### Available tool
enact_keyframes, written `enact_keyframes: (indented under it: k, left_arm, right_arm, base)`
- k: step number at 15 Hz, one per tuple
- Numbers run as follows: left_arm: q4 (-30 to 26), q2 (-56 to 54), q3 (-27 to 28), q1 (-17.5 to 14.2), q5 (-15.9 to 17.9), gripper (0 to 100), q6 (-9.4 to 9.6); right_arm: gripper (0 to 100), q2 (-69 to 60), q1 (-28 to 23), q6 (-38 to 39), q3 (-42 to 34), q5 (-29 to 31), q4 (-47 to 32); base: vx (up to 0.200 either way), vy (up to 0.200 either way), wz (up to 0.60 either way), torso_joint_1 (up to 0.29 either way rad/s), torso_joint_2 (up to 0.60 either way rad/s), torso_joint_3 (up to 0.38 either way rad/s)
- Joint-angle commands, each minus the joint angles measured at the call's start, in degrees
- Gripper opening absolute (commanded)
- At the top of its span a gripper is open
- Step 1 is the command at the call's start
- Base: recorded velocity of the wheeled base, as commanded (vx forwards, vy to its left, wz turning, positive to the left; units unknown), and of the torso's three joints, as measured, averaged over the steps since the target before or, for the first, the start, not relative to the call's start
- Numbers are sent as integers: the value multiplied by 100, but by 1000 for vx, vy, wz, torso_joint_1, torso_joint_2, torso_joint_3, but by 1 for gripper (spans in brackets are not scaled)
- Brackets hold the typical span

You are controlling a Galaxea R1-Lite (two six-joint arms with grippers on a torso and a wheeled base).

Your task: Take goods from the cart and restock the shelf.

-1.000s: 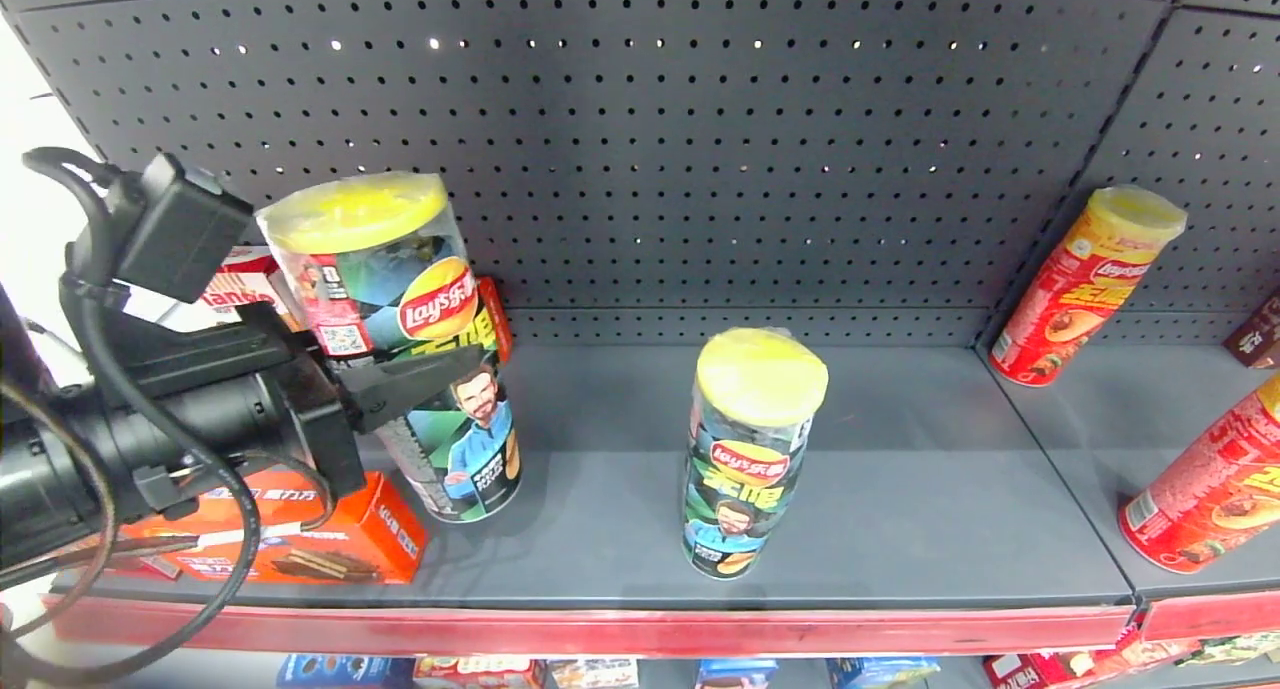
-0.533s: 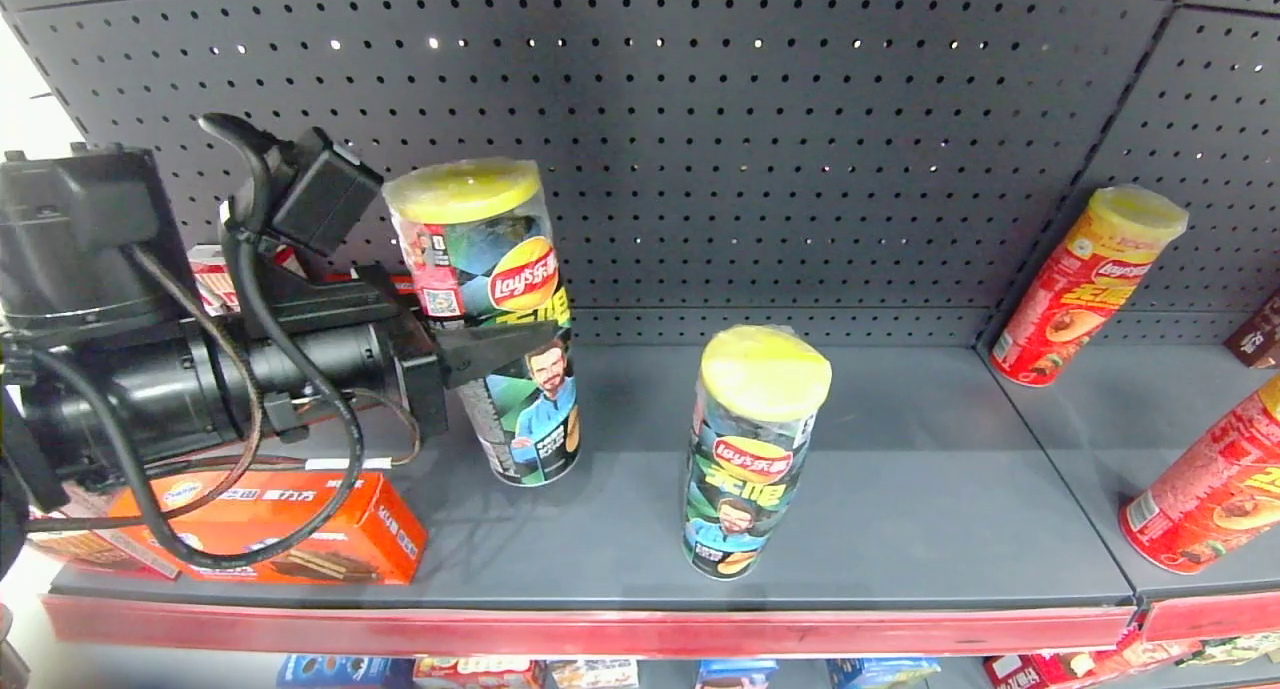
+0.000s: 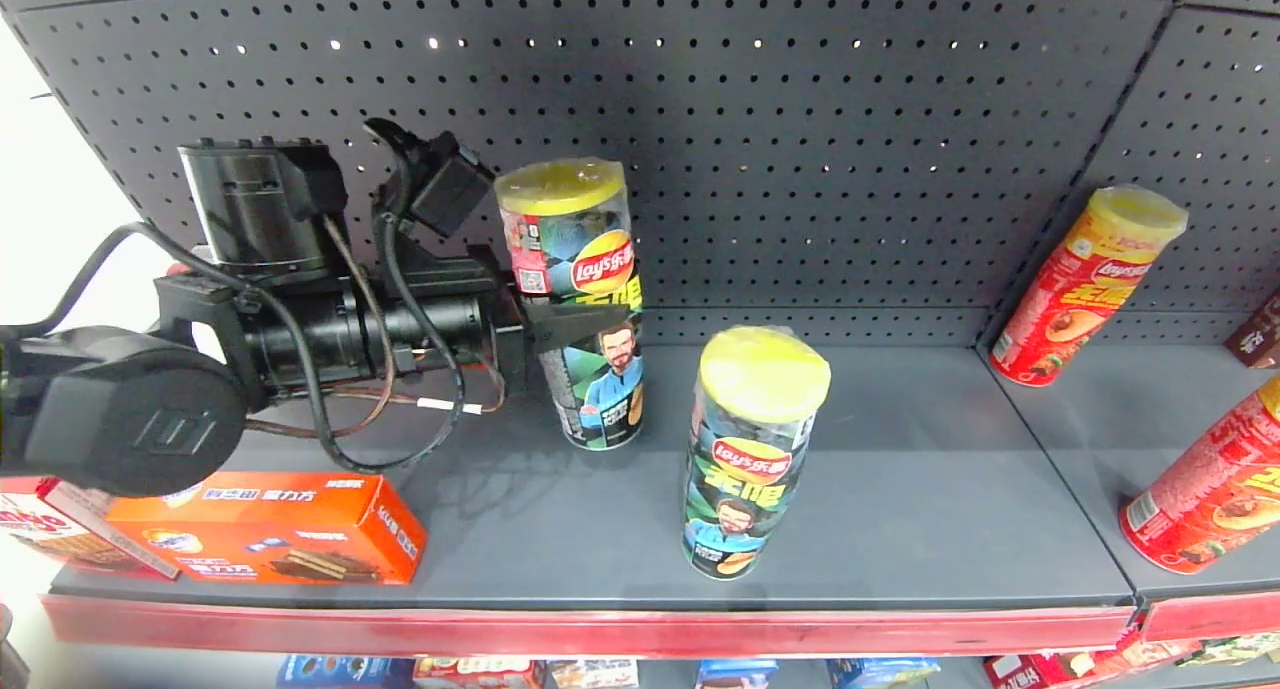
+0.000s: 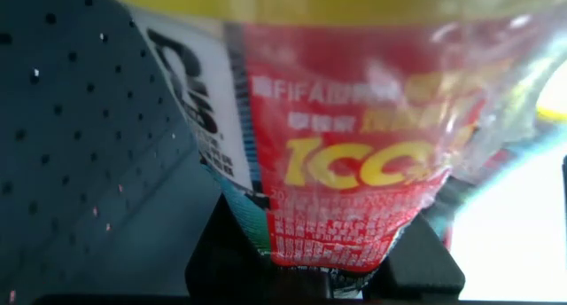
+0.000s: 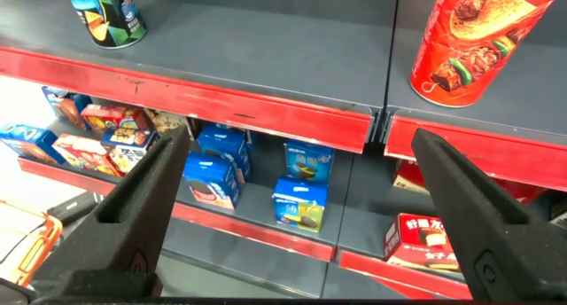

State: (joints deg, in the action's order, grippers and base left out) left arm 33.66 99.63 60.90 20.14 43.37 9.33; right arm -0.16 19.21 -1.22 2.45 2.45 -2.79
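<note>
The chip can (image 3: 578,251) wears glossy, crinkled plastic film. The shelf (image 3: 900,489) is matt painted metal, the orange box (image 3: 270,529) shiny cardboard.

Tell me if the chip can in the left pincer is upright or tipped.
Upright: the chip can stands vertical, yellow lid on top, left pincer clamped around its middle. Whether its base touches the shelf is unclear.
</note>
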Motion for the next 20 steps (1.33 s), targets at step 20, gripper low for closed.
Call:
enact_keyframes:
  k: [20]
  left_arm:
    - [-791, 2174, 2549, 289, 382, 0, 746]
  right_arm:
    - [100, 16, 4, -28, 1, -8, -2]
  base:
    - [0, 0, 0, 0, 0, 0]
